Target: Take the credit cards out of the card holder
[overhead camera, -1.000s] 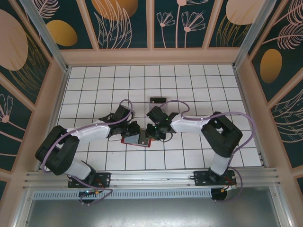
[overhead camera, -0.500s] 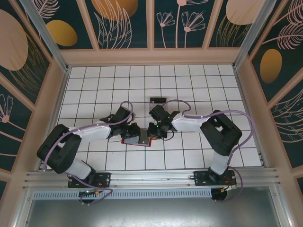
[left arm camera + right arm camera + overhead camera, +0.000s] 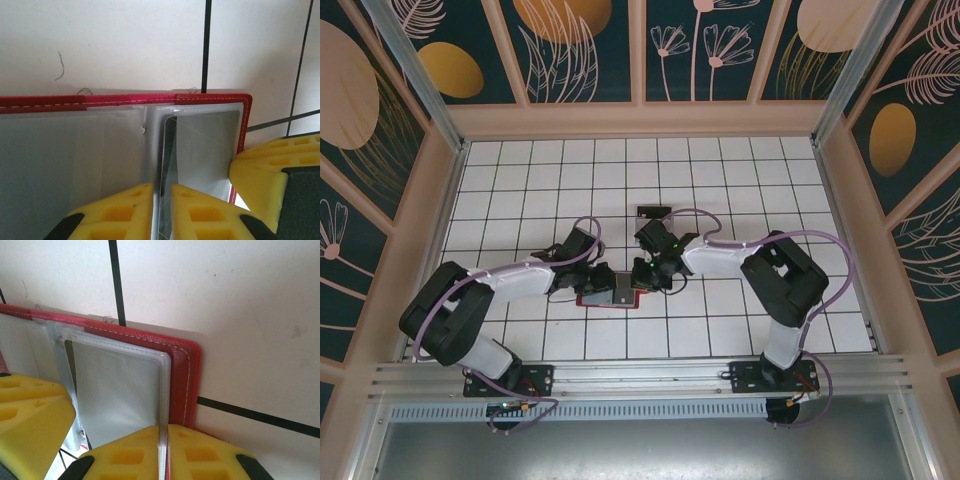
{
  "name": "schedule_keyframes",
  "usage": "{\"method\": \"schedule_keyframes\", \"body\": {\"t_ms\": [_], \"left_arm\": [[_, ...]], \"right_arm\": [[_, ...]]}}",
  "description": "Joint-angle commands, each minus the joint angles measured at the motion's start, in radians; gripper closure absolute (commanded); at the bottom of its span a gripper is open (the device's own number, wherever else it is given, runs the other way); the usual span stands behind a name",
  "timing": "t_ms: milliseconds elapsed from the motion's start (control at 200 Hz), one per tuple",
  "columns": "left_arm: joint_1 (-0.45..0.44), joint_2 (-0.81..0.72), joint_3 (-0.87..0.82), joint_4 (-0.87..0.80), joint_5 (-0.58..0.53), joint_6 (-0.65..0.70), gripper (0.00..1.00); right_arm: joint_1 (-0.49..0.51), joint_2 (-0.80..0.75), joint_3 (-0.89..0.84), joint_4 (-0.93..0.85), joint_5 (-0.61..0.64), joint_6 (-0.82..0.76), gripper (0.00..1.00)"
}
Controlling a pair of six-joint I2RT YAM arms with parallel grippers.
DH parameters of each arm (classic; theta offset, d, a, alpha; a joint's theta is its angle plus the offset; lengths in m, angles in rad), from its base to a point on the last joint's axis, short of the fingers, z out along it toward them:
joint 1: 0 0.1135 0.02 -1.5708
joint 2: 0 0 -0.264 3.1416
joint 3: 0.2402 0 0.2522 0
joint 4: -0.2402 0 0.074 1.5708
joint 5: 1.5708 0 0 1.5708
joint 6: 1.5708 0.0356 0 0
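The red card holder lies open and flat on the white tiled table, near the middle of the table, between the two arms. Its grey inner face with clear plastic pockets is turned up. The left gripper is down on the holder from the left, its yellow fingers slightly open over a clear plastic pocket near the holder's fold. The right gripper comes in from the other side, its fingers slightly open and closing around the pale edge of the outer pocket, just inside the red stitched border. Whether either pocket has a credit card in it cannot be told. The two grippers sit close, nearly touching, over the holder. A small dark rectangular object lies apart, farther back on the tiles.
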Motion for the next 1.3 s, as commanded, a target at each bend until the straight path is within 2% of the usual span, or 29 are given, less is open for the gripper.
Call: {"method": "schedule_keyframes", "body": {"t_ms": [0, 250, 631, 861, 1146, 1296], "left_arm": [[0.006, 0.023, 0.003, 0.002, 0.005, 0.023, 0.8], [0.007, 0.042, 0.002, 0.03, 0.049, 0.033, 0.74], [0.007, 0.079, -0.01, 0.063, 0.092, 0.041, 0.73], [0.006, 0.073, -0.017, 0.109, 0.152, 0.032, 0.77], [0.006, 0.018, -0.024, 0.135, 0.167, 0.006, 0.76], [0.007, 0.005, -0.011, 0.111, 0.167, 0.013, 0.8]], "right_arm": [[-0.013, 0.045, -0.004, -0.047, 0.07, -0.028, 0.88], [-0.014, 0.033, -0.011, -0.046, 0.073, -0.023, 0.89], [-0.013, 0.034, -0.019, -0.037, 0.062, -0.025, 0.91], [-0.01, 0.036, -0.029, -0.022, 0.056, -0.017, 0.93], [-0.003, 0.034, -0.038, -0.017, 0.053, -0.01, 0.95], [-0.003, 0.026, -0.044, -0.017, 0.057, -0.008, 0.95]]}}
